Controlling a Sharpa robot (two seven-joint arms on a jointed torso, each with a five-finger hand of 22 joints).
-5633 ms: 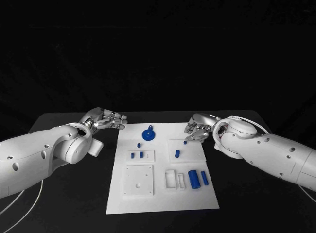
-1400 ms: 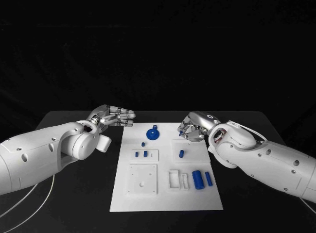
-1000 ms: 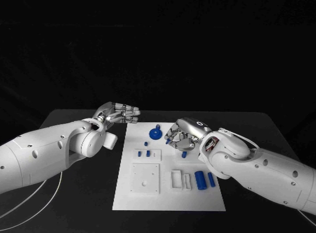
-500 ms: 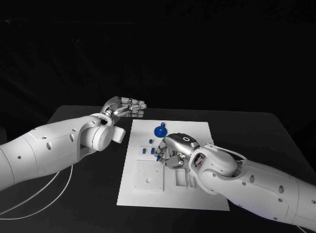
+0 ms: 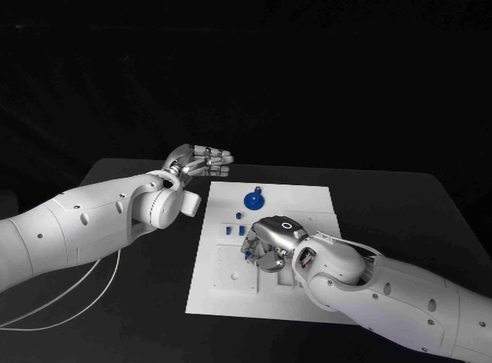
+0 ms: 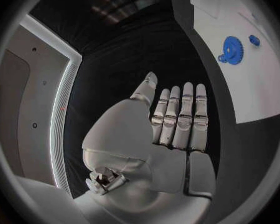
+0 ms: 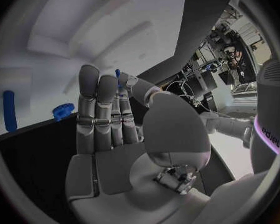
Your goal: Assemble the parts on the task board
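Over task board (image 5: 312,204), right hand (image 5: 268,243) pinches blue part (image 7: 118,75).

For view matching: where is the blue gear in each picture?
Head view: blue gear at the task board's far end, beyond the right hand pinching a small blue part.
Left wrist view: gear on the board, past the fingertips.
Right wrist view: probably the toothed gear.
Shared landmark: task board.

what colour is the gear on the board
Blue. The gear lies on the white board; it shows best in the left wrist view.
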